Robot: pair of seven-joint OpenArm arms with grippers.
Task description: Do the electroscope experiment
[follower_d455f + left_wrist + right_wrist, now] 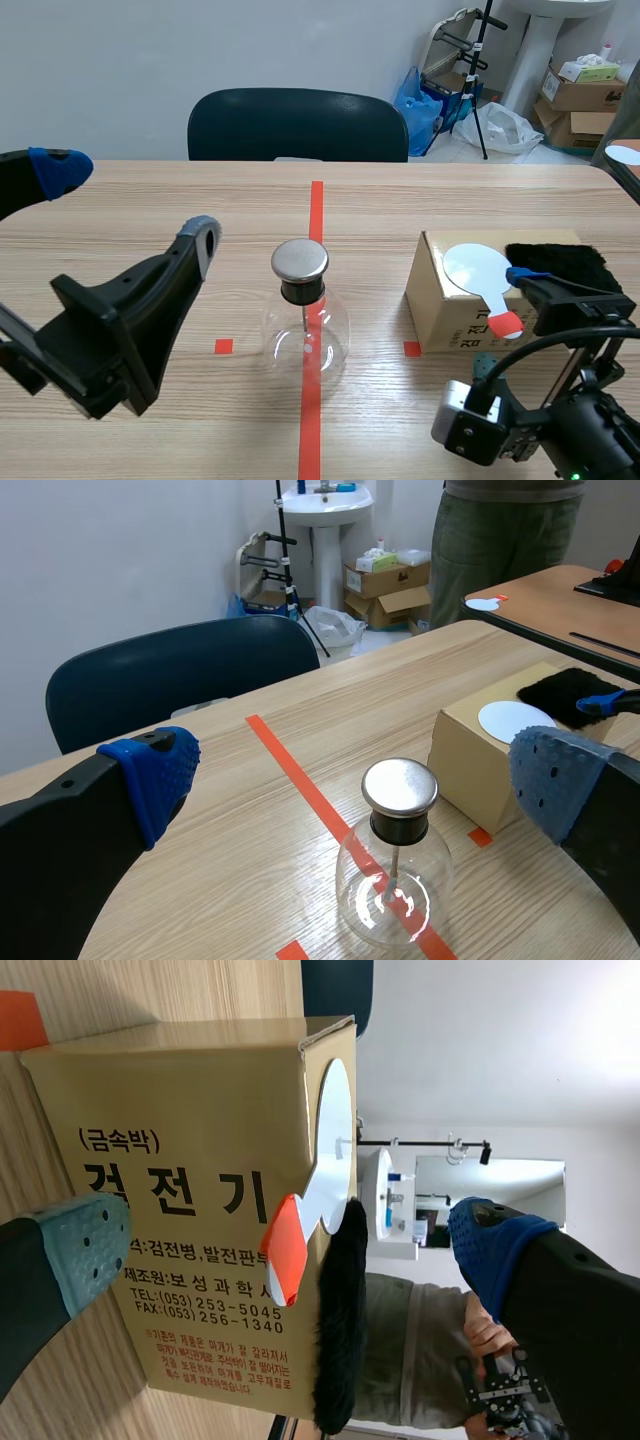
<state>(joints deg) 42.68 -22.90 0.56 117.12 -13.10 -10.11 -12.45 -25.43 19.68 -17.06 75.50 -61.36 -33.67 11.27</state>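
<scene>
The electroscope, a round glass flask point(303, 335) with a metal cap point(300, 260), stands on the red tape line at the table's middle. To its right a cardboard box point(445, 310) carries a white disc paddle point(475, 268) with an orange-red handle point(505, 323) and a black fur cloth point(557, 263). My right gripper point(503, 320) is open and turned sideways, with its pads either side of the handle point(283, 1250) and the fur point(338, 1320) at the box's near edge. My left gripper point(130, 203) hangs open above the table, left of the flask point(395, 890).
A dark chair point(297, 125) stands behind the table's far edge. In the left wrist view a person point(505, 530) stands by a second table point(560, 600) beyond the box point(490, 765). Boxes and a tripod sit on the floor at the back right.
</scene>
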